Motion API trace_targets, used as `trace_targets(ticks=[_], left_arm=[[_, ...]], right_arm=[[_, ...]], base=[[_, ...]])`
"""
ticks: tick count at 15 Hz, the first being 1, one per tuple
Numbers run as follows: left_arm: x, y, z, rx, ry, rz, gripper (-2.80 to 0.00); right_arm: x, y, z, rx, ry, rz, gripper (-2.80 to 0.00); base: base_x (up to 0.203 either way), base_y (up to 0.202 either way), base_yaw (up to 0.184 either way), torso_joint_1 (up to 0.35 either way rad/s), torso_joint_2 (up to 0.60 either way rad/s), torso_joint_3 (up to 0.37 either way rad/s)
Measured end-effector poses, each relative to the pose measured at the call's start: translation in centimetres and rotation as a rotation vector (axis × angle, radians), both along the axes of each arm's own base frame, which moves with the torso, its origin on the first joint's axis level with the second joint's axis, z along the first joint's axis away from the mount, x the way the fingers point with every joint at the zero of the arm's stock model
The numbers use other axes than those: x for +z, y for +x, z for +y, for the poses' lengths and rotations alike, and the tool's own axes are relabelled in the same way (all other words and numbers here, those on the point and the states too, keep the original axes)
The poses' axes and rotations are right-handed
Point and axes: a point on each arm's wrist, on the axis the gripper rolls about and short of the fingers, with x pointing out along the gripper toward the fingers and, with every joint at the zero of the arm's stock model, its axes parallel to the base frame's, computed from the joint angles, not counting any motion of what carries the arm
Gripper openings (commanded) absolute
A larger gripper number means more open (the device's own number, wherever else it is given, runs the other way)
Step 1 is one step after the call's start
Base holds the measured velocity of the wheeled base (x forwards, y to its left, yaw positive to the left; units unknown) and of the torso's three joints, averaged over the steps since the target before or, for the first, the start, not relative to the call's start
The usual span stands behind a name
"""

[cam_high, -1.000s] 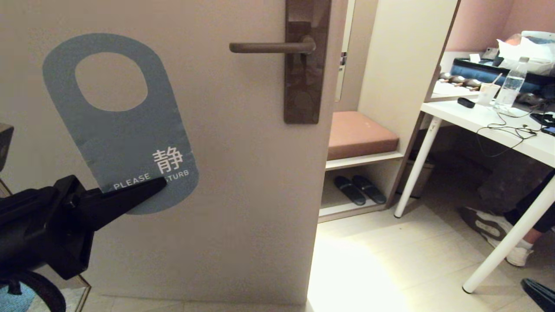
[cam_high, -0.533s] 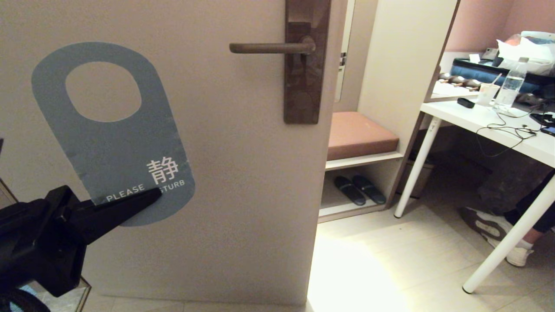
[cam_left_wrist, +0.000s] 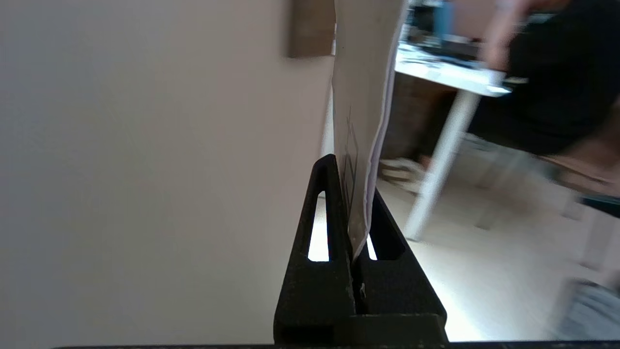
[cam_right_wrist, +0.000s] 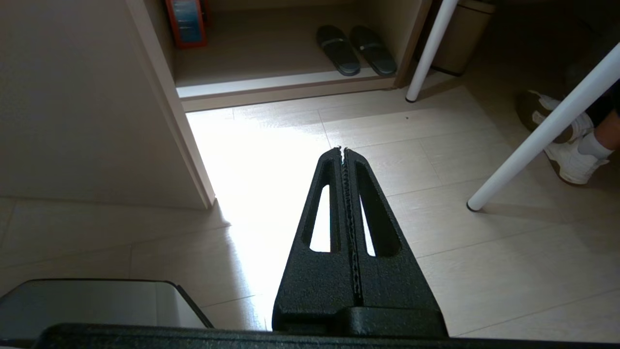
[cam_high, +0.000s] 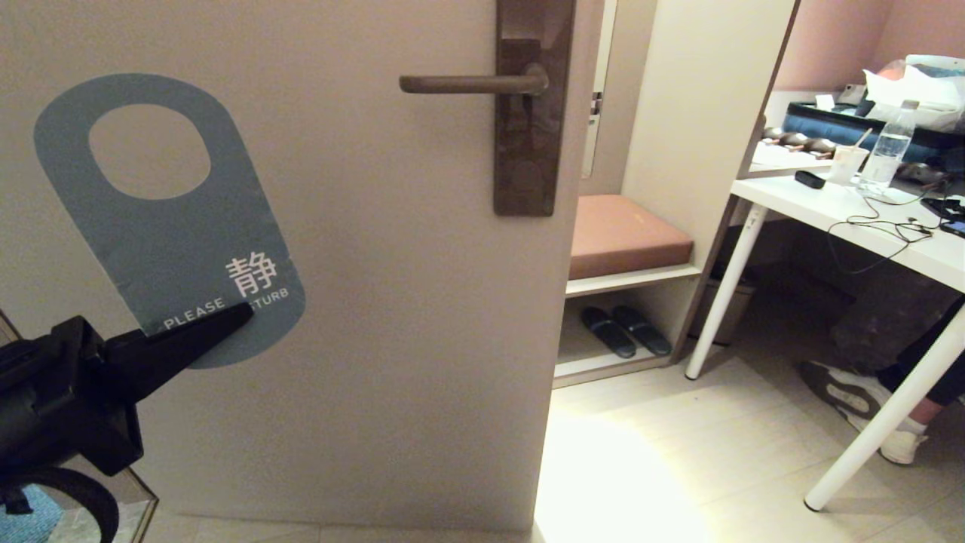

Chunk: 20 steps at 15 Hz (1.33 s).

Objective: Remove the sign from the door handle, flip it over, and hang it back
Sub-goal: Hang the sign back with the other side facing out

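Note:
The sign [cam_high: 162,241], its blue "PLEASE DO NOT DISTURB" side facing me, hangs in the air in front of the door, well left of and below the door handle [cam_high: 467,82]. My left gripper [cam_high: 240,313] is shut on the sign's lower end, its black finger covering part of the lettering. The left wrist view shows the sign [cam_left_wrist: 362,97] edge-on, pinched between the closed fingers of that gripper [cam_left_wrist: 349,167]. The handle lever is bare, on its tall brown backplate [cam_high: 531,143]. My right gripper [cam_right_wrist: 343,151] is shut on nothing, low above the floor, out of the head view.
The door's edge [cam_high: 562,302] ends beside an open wardrobe with a cushioned bench [cam_high: 626,234] and slippers [cam_high: 626,330]. At right stands a white table [cam_high: 867,219] with a bottle [cam_high: 889,147] and cables; a seated person's shod foot is under it. A bin [cam_right_wrist: 97,303] is under the table, beside the wardrobe.
The left gripper has carried the sign leftward, farther from the handle, dipping and then rising slightly. The sign stays pinched at its lower end. The handle has not moved.

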Motion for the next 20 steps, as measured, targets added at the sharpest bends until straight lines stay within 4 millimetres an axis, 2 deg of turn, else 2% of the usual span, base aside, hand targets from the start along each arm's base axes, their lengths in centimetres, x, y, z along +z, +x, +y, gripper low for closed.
trace_targets(ticks=[9, 20], left_arm=[[0.7, -0.2, 0.2, 0.101, 0.029, -0.070, -2.80], [0.7, 0.9, 1.1, 0.251, 0.035, -0.057, -2.80]], right_arm=[[0.0, 0.0, 0.0, 0.001, 0.001, -0.003, -2.80], [0.0, 0.0, 0.0, 0.000, 0.000, -0.002, -2.80]], base=[[0.000, 0.000, 0.000, 0.000, 0.00, 0.000], [0.000, 0.000, 0.000, 0.000, 0.00, 0.000]])
